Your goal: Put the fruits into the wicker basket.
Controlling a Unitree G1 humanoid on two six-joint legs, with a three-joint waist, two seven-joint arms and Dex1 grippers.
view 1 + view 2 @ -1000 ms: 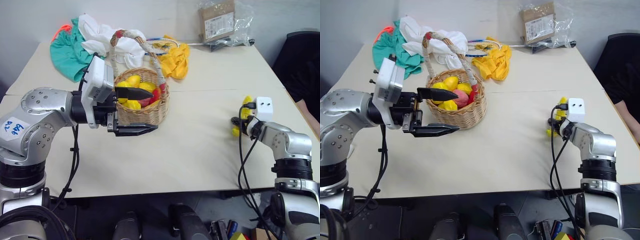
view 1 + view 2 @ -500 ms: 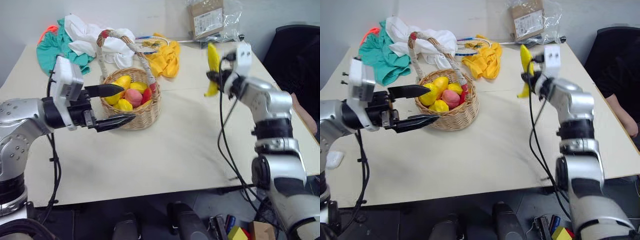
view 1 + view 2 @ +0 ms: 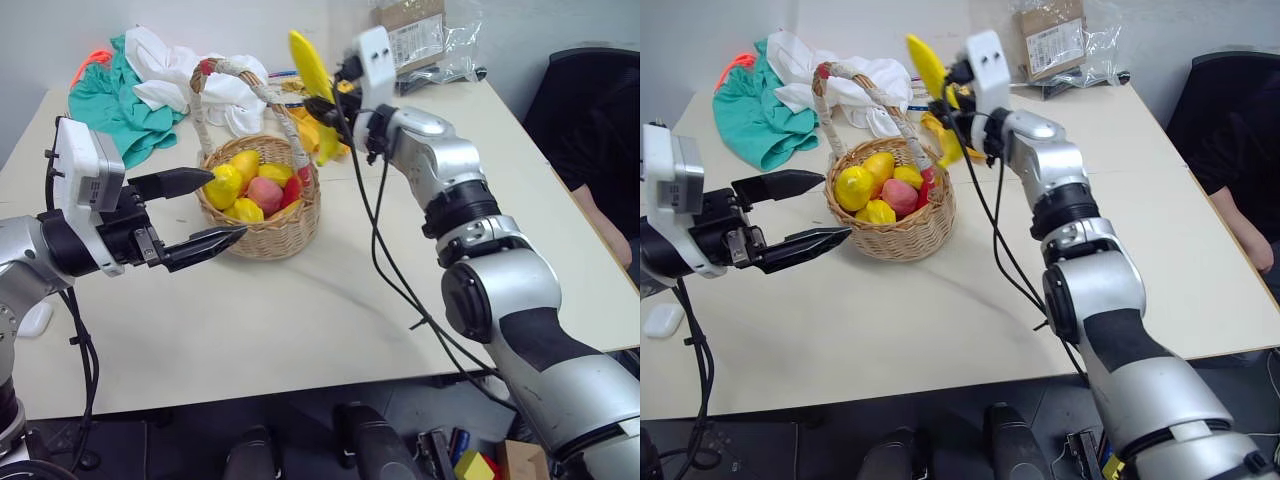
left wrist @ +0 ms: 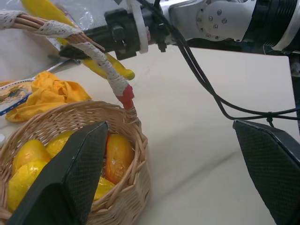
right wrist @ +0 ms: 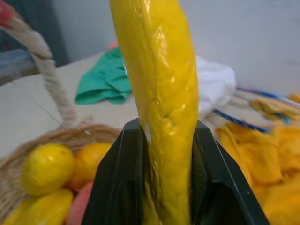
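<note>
The curved yellow banana (image 3: 308, 66) stands nearly upright in my right gripper (image 3: 323, 108), which is shut on its lower half, just right of the wicker basket's arched handle (image 3: 232, 70) and above the rim. In the right wrist view the two black fingers (image 5: 121, 180) clamp the banana (image 5: 161, 89). The wicker basket (image 3: 262, 232) holds the pink-red peach (image 3: 265, 192) among several yellow fruits. My left gripper (image 3: 227, 206) is open, level, at the basket's left side, with nothing between its fingers (image 4: 70, 183).
Green (image 3: 108, 92) and white (image 3: 198, 72) cloths lie behind the basket, with a yellow cloth (image 4: 44, 93) beside it. A bagged cardboard packet (image 3: 420, 35) sits at the far edge. A small white case (image 3: 660, 318) lies near left. A person in dark clothes (image 3: 600, 130) sits at the right.
My right arm has swung left and up with the banana, from the table's right side to beside the basket handle. The left gripper drew back leftward, still open.
</note>
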